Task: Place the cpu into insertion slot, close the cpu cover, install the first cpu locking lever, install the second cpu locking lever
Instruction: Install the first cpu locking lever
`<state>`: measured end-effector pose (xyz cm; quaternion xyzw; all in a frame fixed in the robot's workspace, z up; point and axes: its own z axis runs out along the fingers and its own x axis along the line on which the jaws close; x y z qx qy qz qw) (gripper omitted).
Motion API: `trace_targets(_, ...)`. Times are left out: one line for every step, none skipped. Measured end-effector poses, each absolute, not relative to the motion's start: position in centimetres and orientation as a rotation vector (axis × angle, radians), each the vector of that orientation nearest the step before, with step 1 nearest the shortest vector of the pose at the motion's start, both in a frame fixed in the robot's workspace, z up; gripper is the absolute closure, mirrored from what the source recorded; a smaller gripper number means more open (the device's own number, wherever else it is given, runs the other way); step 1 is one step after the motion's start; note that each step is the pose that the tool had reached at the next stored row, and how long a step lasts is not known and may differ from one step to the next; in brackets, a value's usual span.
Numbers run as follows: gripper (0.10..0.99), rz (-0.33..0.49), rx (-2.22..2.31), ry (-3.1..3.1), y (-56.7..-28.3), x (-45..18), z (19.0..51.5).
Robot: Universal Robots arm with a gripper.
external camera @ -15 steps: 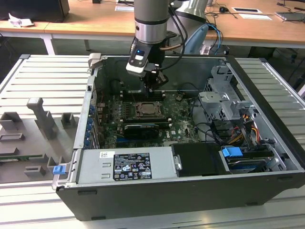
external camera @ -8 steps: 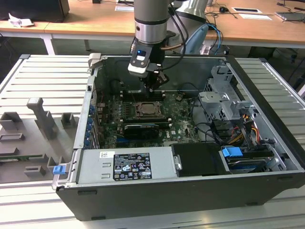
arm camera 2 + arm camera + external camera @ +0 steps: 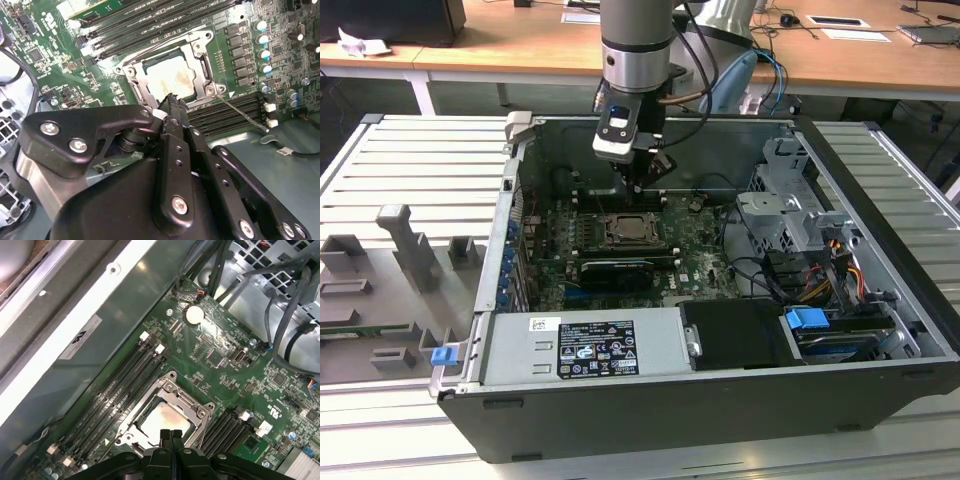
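**Entry: cpu socket station, motherboard [image 3: 695, 235] inside the open computer case [image 3: 880, 300] on the bench [image 3: 410, 170].**

- cpu [image 3: 167, 80]: one. Silvery-beige square lying flat in the insertion slot [image 3: 206, 67], near the middle of the motherboard.
- insertion slot: one, flanked by banks of long black memory slots [image 3: 150, 20].
- cpu cover [image 3: 136, 85]: one. The silver frame lies down around the chip, whose face shows through the cut-out.
- locking levers: two thin wire rods, by my count.
  - One locking lever [image 3: 245, 116] has its long axis slanting away from a socket corner, across the neighbouring memory bank. It looks unlatched.
  - The other appears to run along the opposite side of the frame, and its state is hard to read.
- gripper [image 3: 172, 99]: one. The fingers [image 3: 165, 436] are pressed together with nothing between them.
- Key relation: the fingertips sit at the socket, close to the chip. The slanting lever is off to one side and apart from them.
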<state>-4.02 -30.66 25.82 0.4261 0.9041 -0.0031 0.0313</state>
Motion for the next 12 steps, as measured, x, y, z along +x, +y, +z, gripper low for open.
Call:
trace_targets(0.980,-0.009,1.303,2.790,-30.66,-4.03,25.83)
trace_targets(0.980,-0.009,1.290,2.796,-30.66,-4.03,25.82)
trace_targets(0.980,-0.008,1.281,2.800,-30.67,-4.03,25.83)
trace_targets(0.980,-0.008,1.258,2.810,-30.67,-4.05,25.83)
trace_targets(0.980,-0.007,1.238,2.819,-30.67,-4.05,25.82)
trace_targets(0.980,-0.006,1.203,2.834,-30.67,-4.05,25.83)
trace_targets(0.980,-0.005,1.177,2.845,-30.67,-4.05,25.83)
trace_targets(0.980,-0.004,1.151,2.855,-30.67,-4.05,25.82)
trace_targets(0.980,-0.003,1.116,2.869,-30.67,-4.05,25.81)
trace_targets(0.980,-0.002,1.091,2.879,-30.67,-4.05,25.81)
trace_targets(0.980,0.000,1.048,2.895,-30.67,-4.05,25.80)
trace_targets(0.980,0.001,1.020,2.905,-30.67,-4.05,25.80)
